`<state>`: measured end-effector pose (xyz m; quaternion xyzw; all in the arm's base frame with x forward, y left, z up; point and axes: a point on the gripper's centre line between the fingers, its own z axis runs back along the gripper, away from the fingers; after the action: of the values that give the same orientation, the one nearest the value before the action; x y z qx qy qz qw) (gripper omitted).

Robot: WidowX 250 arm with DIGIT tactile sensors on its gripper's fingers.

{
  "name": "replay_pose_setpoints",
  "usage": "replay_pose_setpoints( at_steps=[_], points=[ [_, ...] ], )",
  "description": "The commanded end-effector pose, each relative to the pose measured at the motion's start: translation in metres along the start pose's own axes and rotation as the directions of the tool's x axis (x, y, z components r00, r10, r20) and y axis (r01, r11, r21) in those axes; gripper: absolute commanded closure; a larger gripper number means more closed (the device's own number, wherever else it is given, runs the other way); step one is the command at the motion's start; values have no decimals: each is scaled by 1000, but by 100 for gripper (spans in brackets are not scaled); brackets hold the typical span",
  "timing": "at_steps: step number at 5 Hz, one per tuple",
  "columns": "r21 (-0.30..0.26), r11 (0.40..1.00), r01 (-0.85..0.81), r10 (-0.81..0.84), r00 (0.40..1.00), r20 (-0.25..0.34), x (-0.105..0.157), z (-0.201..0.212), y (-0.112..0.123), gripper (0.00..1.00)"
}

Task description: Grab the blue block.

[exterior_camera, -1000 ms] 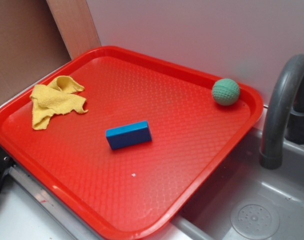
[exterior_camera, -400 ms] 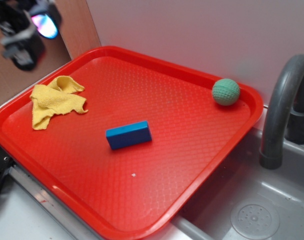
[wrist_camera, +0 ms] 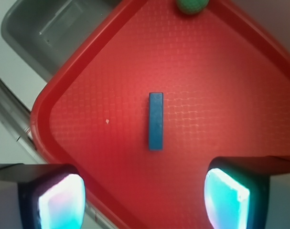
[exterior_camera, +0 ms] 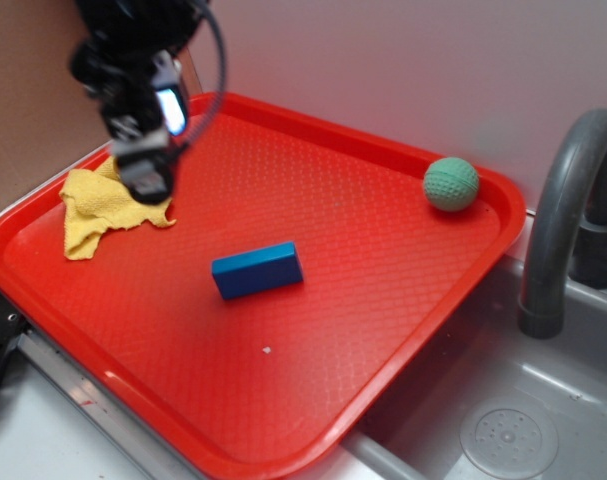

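Above a red tray (exterior_camera: 453,290), claw (exterior_camera: 146,150) spread wide and empty, hanging clear of the yellow cloth (exterior_camera: 93,215) at the tray's far-left side – over the blue block (exterior_camera: 257,270), which lies flat near the tray's middle, nothing touching it. From the wrist view, block (wrist_camera: 155,120) centred between the two glowing fingers (wrist_camera: 61,202), long axis running straight away from the camera, so presumably the narrow width already lined up with the gap.

Likely trouble ahead, judged from this layout: a descent straying too far aside, snagging the crumpled cloth instead of the brick; a slight twist of the wrist, setting the pads on a corner and spinning the block across the tray; a closure on smooth flat faces too near the top edge, letting the brick squirt out. Little risk from the green ball (exterior_camera: 451,184), parked in the far corner against the raised rim, clear of the path.

Block: solid blue, hard-looking, sharp-edged and slick. Tray: moulded plastic with a fine pebbled grid and rounded raised lip – some grip underneath, though probably not enough to stop a nudged brick sliding. Cloth: soft, rumpled weave. Ball: dimpled, rubbery in look. Beside the tray, a grey plastic sink (exterior_camera: 503,420) with curved faucet (exterior_camera: 563,200)
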<state>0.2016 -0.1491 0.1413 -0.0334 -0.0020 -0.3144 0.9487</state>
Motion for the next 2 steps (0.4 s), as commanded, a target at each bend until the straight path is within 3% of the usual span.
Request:
replay_pose_setpoints(
  at_steps=[1, 2],
  points=[
    [-27, 999, -47, 47, 999, -4, 12, -41, 6, 0],
    [-34, 998, -49, 48, 998, -33, 15, -66, 9, 0]
  ],
)
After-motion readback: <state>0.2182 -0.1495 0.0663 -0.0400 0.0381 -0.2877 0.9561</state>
